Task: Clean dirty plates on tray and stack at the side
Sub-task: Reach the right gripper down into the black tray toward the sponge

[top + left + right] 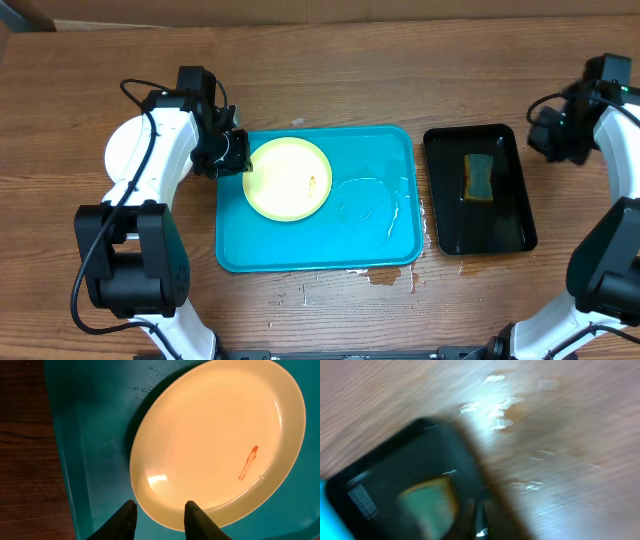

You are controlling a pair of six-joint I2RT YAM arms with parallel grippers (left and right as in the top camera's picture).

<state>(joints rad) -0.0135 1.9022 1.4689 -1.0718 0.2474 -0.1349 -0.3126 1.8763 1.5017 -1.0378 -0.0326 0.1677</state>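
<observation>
Robot lab — two arms (pixel 150 150) (one each side) at a wooden table (pixel 400 60).

Left claw (pixel 159 512) parted, aimed down; right claw (pixel 552 135) closed.

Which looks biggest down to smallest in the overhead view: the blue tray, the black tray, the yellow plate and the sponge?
1. blue tray
2. black tray
3. yellow plate
4. sponge
</observation>
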